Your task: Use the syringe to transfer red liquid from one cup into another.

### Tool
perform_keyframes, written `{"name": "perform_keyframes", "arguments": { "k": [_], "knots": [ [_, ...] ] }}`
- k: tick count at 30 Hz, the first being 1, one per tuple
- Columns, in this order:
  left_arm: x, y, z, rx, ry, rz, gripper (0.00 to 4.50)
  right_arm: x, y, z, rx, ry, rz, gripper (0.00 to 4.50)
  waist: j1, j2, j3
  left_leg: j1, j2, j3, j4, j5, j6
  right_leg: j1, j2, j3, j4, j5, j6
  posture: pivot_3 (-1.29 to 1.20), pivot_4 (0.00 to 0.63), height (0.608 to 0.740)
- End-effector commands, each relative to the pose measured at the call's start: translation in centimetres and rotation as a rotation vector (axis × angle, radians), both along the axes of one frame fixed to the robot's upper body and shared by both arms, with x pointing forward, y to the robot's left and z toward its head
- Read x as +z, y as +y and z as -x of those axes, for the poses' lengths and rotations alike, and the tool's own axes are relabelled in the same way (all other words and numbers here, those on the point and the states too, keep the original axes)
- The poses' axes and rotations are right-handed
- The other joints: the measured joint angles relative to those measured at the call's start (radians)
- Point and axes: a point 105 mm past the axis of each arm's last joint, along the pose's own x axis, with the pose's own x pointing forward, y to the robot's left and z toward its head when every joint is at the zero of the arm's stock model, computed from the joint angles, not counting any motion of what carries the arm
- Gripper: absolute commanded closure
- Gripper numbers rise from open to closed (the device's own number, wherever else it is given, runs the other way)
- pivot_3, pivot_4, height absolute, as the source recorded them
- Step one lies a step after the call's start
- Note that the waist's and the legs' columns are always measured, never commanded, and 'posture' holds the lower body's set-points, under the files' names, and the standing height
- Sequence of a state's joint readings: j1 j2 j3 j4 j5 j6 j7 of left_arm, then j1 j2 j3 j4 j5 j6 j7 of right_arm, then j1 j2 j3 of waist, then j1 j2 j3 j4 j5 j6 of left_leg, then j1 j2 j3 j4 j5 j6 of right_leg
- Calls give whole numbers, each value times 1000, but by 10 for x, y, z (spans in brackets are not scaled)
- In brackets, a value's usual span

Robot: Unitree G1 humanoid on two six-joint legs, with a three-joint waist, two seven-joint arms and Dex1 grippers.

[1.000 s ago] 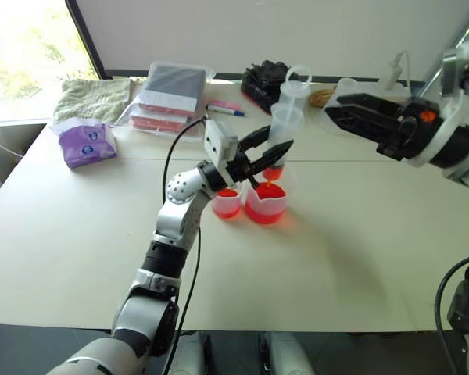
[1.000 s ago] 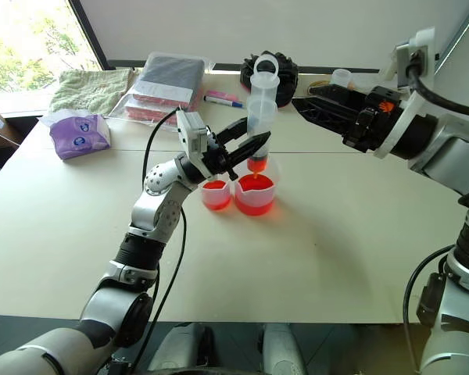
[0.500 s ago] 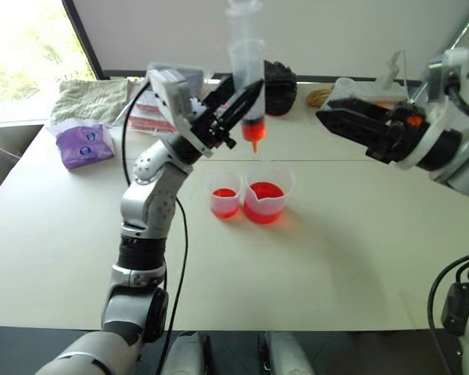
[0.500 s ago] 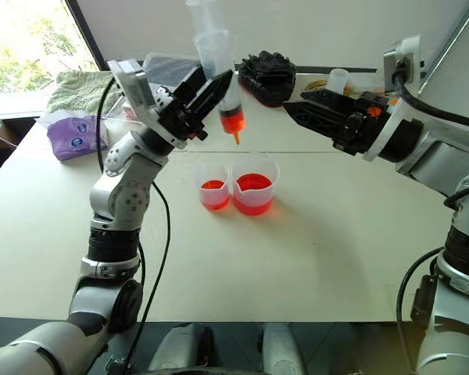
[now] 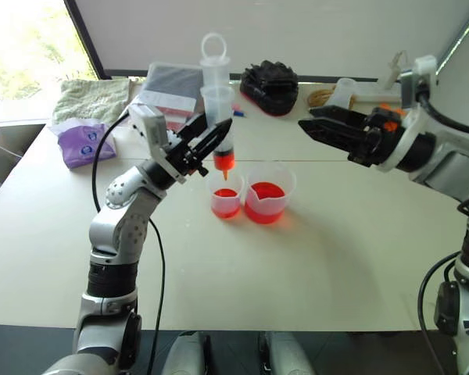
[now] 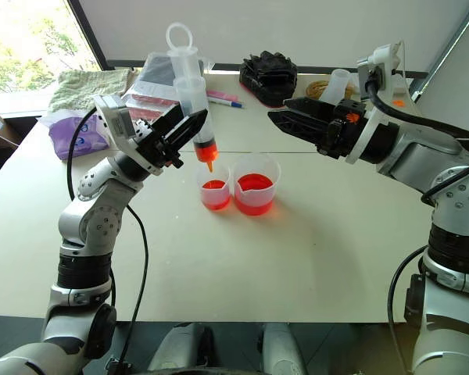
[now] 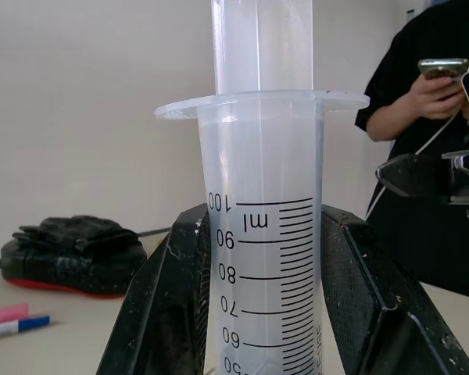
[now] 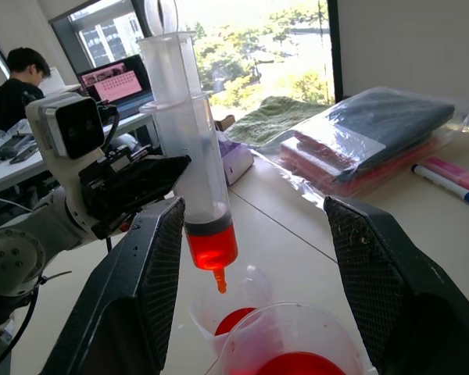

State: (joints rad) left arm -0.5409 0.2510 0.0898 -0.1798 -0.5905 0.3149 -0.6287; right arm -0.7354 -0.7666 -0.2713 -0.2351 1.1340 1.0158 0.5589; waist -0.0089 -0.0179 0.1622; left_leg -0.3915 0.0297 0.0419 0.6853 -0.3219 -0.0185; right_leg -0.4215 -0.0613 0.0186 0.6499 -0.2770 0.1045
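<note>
left hand [image 5: 211,146] is clamping the large clear plastic syringe [image 5: 216,117], orange tip hanging just above the narrower clear red-filled cup [image 5: 224,194] | right hand [image 5: 316,129] is waiting open, beside the syringe | risk: tilted barrel is threatening drips past that cup's rim onto the bench [image 5: 320,258], or into the wider spouted cup [image 5: 269,193] touching it

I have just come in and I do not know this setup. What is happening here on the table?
The left gripper holds the syringe upright, some red liquid in its bottom, its orange tip just above the narrower cup. The wider spouted cup stands beside it, also holding red. The right gripper hangs open and empty to the side.
</note>
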Motion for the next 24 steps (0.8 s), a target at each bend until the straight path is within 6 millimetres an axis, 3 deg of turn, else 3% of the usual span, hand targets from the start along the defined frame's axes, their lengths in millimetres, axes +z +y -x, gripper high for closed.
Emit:
{"name": "perform_keyframes", "arguments": {
  "k": [1,6,13,19,24],
  "knots": [
    [7,-3,7,-3,-72,-10,3044,20,3,4,10,-89,-5,1575,0,0,0,0,0,0,0,0,0,0,0,0,0,0,0,0,150,740],
    [-10,-5,5,0,-68,-50,3044,29,18,8,41,-117,-13,1575,-2,0,0,0,0,0,0,0,0,0,0,0,0,0,0,0,150,740],
    [-17,-5,-1,33,-96,-81,3044,30,42,4,28,-126,-40,1575,-2,0,0,0,0,0,0,0,0,0,0,0,0,0,0,0,150,740],
    [-19,-4,-6,66,-119,-93,3044,33,67,15,111,-124,-63,1575,-2,0,0,0,0,0,0,0,0,0,-1,0,0,0,0,0,150,740],
    [-21,-6,-6,74,-130,-106,3044,30,80,-2,30,-123,-43,1575,-3,0,0,0,0,0,0,0,0,0,-1,0,0,0,0,0,150,740]
  ]
}}
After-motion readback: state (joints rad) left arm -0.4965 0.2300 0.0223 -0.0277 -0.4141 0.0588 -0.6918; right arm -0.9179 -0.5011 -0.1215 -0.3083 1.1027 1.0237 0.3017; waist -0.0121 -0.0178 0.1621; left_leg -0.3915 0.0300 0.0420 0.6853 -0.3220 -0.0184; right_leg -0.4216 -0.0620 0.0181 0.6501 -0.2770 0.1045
